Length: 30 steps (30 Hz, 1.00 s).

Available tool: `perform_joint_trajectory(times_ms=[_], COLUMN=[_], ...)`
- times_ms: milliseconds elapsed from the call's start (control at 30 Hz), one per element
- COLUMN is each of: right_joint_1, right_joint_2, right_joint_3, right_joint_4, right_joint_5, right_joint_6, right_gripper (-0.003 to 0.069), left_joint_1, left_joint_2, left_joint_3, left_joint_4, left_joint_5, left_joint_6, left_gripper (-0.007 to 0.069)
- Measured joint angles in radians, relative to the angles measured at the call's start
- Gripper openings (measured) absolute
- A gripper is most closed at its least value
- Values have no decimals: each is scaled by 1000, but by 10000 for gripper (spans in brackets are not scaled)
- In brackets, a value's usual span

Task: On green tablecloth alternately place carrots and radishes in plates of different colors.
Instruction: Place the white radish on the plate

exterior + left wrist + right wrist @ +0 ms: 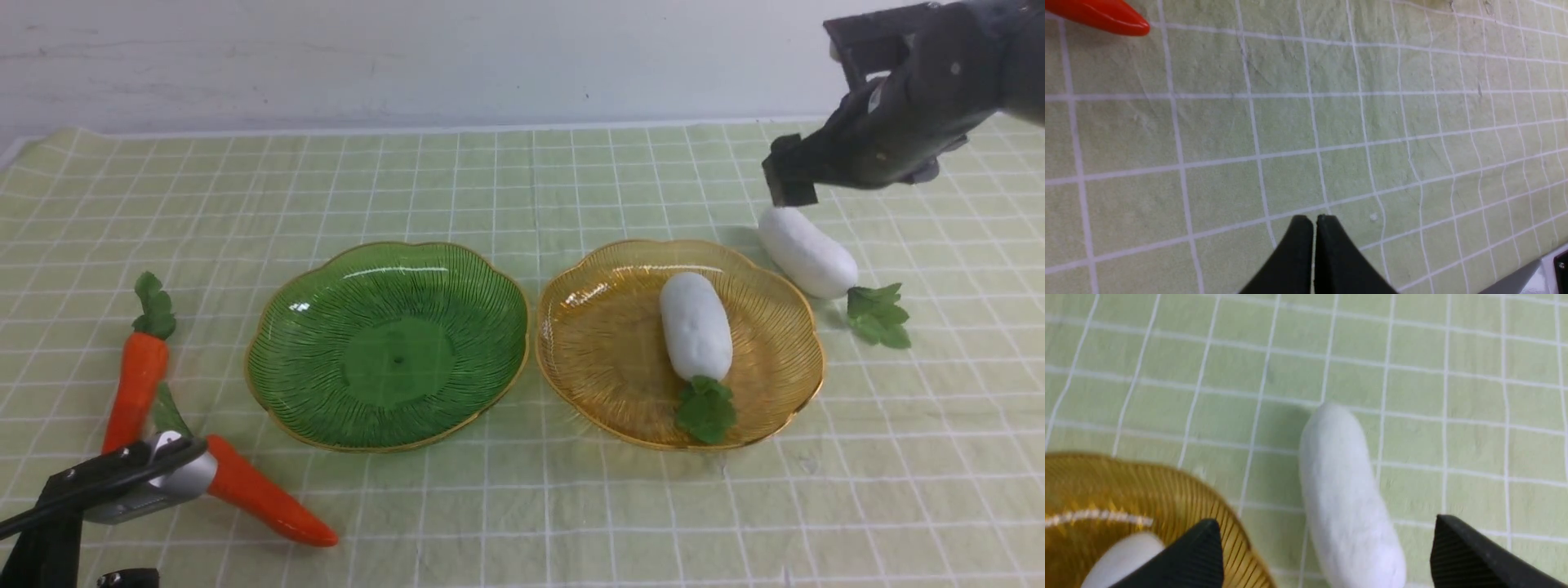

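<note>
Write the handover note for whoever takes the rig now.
Left jaws: shut, empty.
Right jaws: open, above the loose radish.
Amber plate: one radish in it.
Green plate: empty.
Both carrots, and, on the cloth left of the green plate.
Left: loose radish and both carrots to plate, alternating types.

Shows a pale, faintly lavender wall (506, 65) at 12 o'clock in the front view, spanning from 10 toward 2. Bears faint grayish streaks and scuffs (196, 53) around 11, plus small dark specks. Meets a thin whitish strip (408, 130) along the bottom, bending nearer at 10. Looks softly lit.
</note>
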Motion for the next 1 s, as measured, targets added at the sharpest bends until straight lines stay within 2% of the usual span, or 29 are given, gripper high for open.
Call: perform_joint_trajectory(times_ms=[300, 567, 633, 733, 767, 1000], right_joint_1=[-17, -17, -17, -17, -17, -17], right_joint_2=[142, 232, 239, 235, 231, 154], right_joint_3=[0, 0, 0, 0, 0, 0], right_joint_4=[-34, -98, -98, -98, -99, -137], right_joint_5=[-146, -145, -135, -125, -117, -57], right_joint_6=[54, 54, 54, 54, 54, 54], right_gripper=[582, 578, 555, 451, 440, 441], left_joint_1=[0, 0, 0, 0, 0, 0], left_joint_2=[0, 0, 0, 0, 0, 0], left_joint_3=[0, 0, 0, 0, 0, 0], left_joint_4=[0, 0, 8, 31, 39, 51], left_joint_5=[0, 0, 0, 0, 1, 6], left_joint_6=[0, 1, 2, 2, 2, 3], left_gripper=[-7, -7, -7, -7, -7, -7])
